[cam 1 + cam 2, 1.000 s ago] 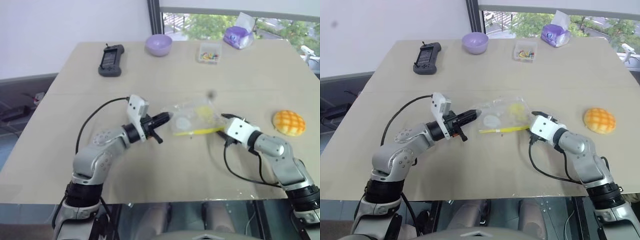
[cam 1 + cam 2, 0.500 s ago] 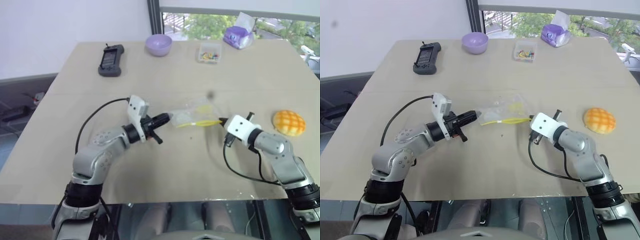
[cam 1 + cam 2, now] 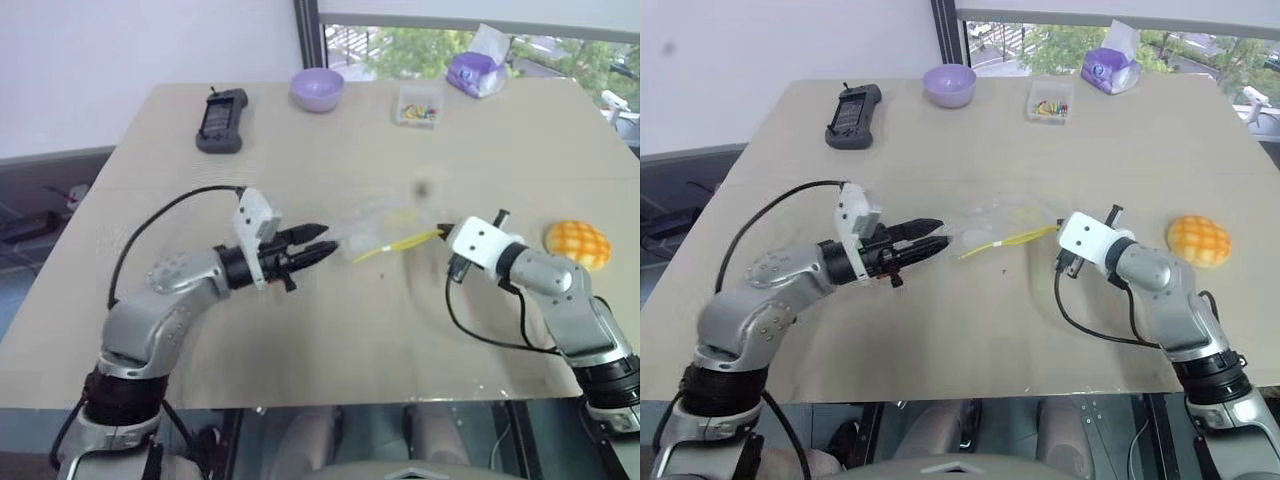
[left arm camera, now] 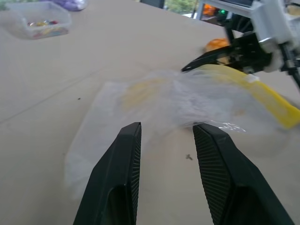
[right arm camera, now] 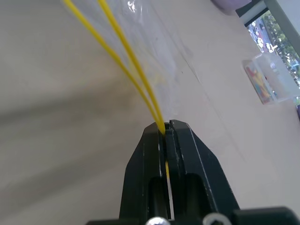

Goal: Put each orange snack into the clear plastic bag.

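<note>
With the right gripper [image 5: 165, 127] pinching only the clear plastic bag's [image 3: 375, 228] yellow zip strip [image 5: 126, 56] and the left gripper [image 4: 164, 136] spread beside its free end, the bag mouth may stay collapsed, blocking the orange snack [image 3: 577, 243] near the table's right edge.

Head stereo downward; close wrist views.

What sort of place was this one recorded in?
Probably an office or lab room set up for tabletop trials: a plain beige table against a white wall, a window with trees outside, and a handheld controller left at the table's far edge.
</note>
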`<state>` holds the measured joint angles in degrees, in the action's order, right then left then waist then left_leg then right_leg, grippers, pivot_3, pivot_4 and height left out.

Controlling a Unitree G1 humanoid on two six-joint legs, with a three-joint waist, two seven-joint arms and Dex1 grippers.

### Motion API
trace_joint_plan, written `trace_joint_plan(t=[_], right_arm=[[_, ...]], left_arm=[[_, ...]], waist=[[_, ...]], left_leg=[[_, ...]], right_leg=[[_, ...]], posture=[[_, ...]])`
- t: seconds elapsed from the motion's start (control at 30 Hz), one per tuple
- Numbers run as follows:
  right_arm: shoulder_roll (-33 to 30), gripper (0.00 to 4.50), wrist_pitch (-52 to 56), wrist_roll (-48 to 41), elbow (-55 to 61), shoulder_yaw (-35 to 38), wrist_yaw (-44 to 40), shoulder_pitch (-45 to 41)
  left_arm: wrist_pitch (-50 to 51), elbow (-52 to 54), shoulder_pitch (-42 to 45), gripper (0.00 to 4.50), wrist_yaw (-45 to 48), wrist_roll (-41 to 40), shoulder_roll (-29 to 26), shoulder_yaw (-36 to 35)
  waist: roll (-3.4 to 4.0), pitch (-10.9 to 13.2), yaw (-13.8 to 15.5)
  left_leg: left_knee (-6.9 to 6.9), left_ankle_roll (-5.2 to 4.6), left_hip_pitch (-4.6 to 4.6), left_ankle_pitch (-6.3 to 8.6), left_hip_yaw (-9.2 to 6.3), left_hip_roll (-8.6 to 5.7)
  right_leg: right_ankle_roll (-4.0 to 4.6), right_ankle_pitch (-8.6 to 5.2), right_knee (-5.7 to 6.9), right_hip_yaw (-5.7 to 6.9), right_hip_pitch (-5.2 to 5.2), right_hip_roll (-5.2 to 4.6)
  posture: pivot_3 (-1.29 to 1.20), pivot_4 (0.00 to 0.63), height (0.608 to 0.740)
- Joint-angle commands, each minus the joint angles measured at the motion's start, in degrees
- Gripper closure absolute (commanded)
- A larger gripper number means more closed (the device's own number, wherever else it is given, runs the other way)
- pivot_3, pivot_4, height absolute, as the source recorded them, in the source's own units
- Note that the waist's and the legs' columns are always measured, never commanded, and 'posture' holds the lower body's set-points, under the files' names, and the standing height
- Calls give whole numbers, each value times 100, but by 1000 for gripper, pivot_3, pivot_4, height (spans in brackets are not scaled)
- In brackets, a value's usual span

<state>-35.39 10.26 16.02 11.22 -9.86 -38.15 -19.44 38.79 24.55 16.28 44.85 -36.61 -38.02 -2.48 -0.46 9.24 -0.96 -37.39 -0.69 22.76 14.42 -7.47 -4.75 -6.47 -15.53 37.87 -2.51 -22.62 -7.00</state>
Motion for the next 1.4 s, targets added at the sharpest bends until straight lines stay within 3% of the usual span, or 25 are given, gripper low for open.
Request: trace_joint_plan(t=[0.03, 0.13, 0.3, 0.53, 0.73, 1.0, 1.4], right_arm=[[-37, 4500, 49, 157, 137, -35, 40, -221], [18, 4500, 217, 356, 30, -139, 98, -447], [286, 4500, 669, 678, -164, -319, 264, -870], [378, 4500, 2092, 1330, 12, -447, 186, -1283], [266, 4500, 2465, 1628, 435, -767, -126, -1356], [627, 4500, 2868, 1766, 738, -1042, -197, -1361], [769, 4500, 3104, 1828, 748, -1106, -128, -1512]], left_arm=[[139, 490, -190, 2624, 438, -244, -465, -154], [144, 691, -357, 2624, 823, -353, -865, -187], [-96, 621, -425, 2624, 916, -168, -1007, -206], [-866, 402, -191, 2624, 311, 762, -535, 164], [-1555, 417, -64, 2624, -109, 1674, -175, 573], [-2517, -200, 178, 2624, -477, 2831, 145, 994], [-2446, -270, 130, 2624, -393, 3012, 476, 1215]], waist=[[0, 1, -4], [2, 2, -3], [2, 3, -6], [2, 3, 22], [2, 4, -5], [2, 4, 4], [2, 4, -3]], left_leg=[[0, 0, 0, 0, -1, 0], [4, 0, 0, 0, 1, 1], [4, 0, 0, 0, 1, 2], [4, 0, 8, 0, -1, 0], [9, 1, 9, 0, 6, -5], [8, 1, 10, 0, 7, -6], [8, 1, 12, 0, 4, -7]], right_leg=[[0, 0, 0, 0, -1, 0], [1, 0, 0, -1, -4, 2], [1, -1, 1, -1, -4, 3], [2, 0, -1, 0, -9, 1], [2, 0, -6, -2, -13, 2], [1, 0, -1, -3, -16, 4], [1, 0, 0, -2, -17, 4]], posture=[[0, 150, 740], [0, 150, 740], [0, 150, 740], [0, 150, 740], [0, 150, 740], [0, 150, 740], [0, 150, 740]])
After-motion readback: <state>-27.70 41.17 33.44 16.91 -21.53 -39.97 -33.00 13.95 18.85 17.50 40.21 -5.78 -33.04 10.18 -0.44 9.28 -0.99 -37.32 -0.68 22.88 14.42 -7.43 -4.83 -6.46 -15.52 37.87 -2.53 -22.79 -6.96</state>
